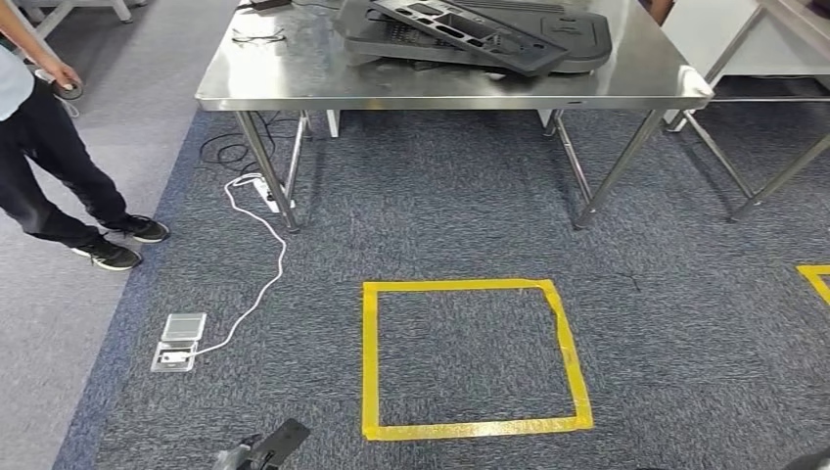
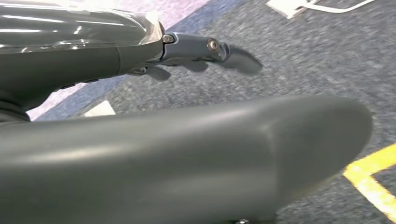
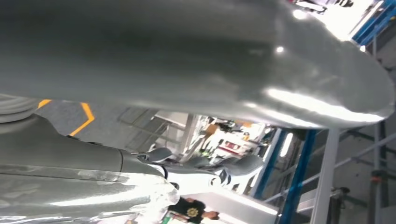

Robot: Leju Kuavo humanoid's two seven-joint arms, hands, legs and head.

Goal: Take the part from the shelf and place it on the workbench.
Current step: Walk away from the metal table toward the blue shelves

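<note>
Several large dark grey plastic parts (image 1: 480, 34) lie stacked on the steel workbench (image 1: 294, 88) at the far side of the head view. My left hand (image 1: 264, 450) hangs low at the bottom edge, far from the bench. In the left wrist view the left hand (image 2: 187, 154) has its thick thumb in front and its dark fingers (image 2: 201, 49) stretched out over the carpet, holding nothing. In the right wrist view my right hand (image 3: 140, 93) also has its fingers (image 3: 205, 165) spread, with nothing in them.
A yellow tape square (image 1: 470, 357) marks the blue carpet before the bench. A person (image 1: 49, 147) stands at the left. A white cable and power strip (image 1: 264, 196) run from a bench leg to a floor socket (image 1: 181, 341). A second steel table (image 1: 773, 59) stands at the right.
</note>
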